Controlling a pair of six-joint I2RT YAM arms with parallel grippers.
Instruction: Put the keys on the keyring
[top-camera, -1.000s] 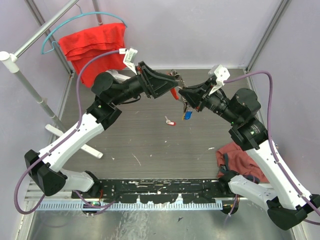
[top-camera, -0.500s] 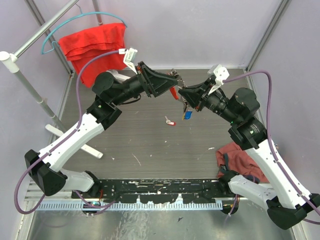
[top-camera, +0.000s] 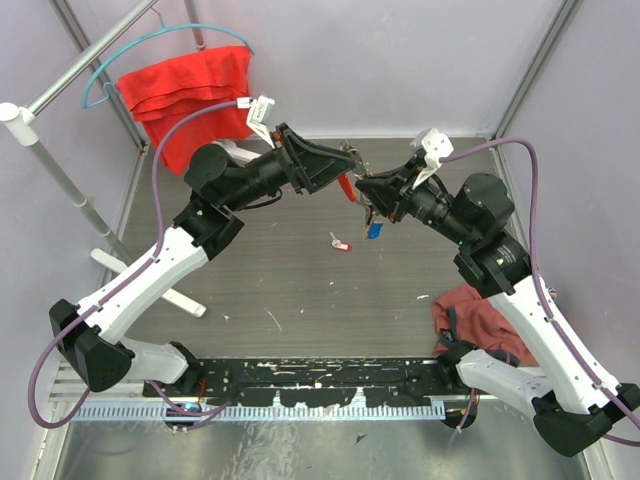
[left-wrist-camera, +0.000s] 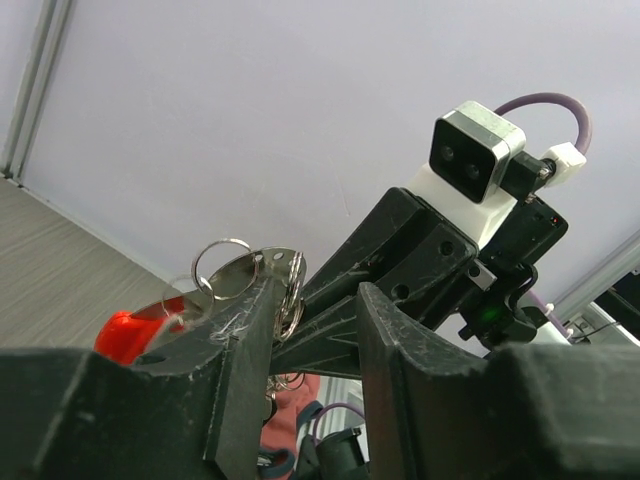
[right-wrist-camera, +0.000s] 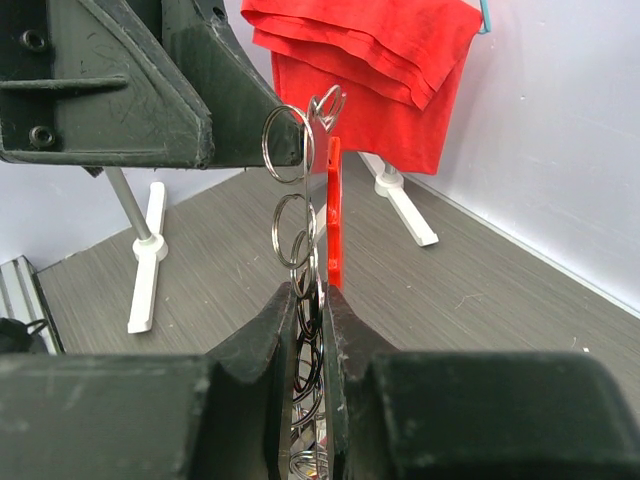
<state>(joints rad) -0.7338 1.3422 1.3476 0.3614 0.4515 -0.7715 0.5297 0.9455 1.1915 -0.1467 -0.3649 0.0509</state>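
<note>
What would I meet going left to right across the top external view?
White metal rack post → hanging bright red cloth → small loose red-tagged key → blue-tagged key → crumpled maroon cloth.

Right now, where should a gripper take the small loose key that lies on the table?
Probably at its red head, coming straight down from above: the key lies flat on the table, alone, and the head looks its widest part.
</note>
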